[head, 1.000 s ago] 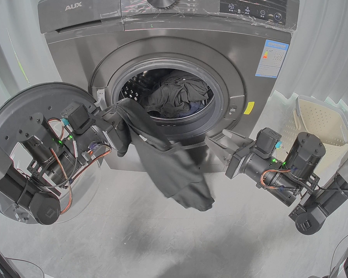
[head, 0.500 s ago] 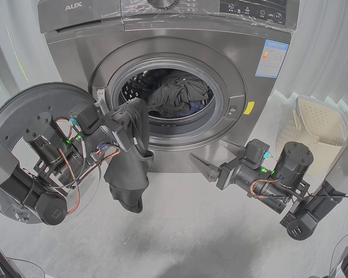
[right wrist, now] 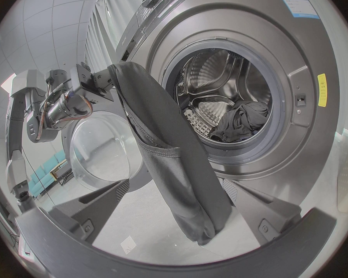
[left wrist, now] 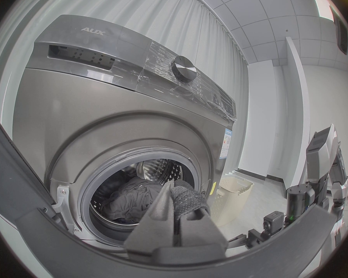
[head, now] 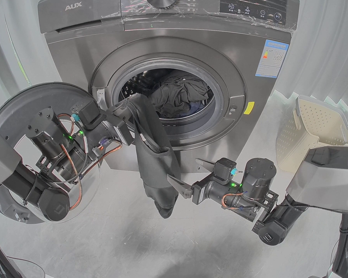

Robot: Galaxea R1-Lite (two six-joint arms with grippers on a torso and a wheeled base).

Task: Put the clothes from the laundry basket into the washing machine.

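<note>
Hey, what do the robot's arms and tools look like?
The left arm and right arm are black, with cylindrical joints, looping orange cables, green lights and a teal tag each. Upper links are boxy silver-grey. The left tool and right tool have dark grey wedge-shaped fingers with textured pads.

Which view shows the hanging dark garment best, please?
Right wrist view: the dark garment hangs full length, unobstructed. The head view shows it crossed by the right gripper; the left wrist view, a pinched fold.
</note>
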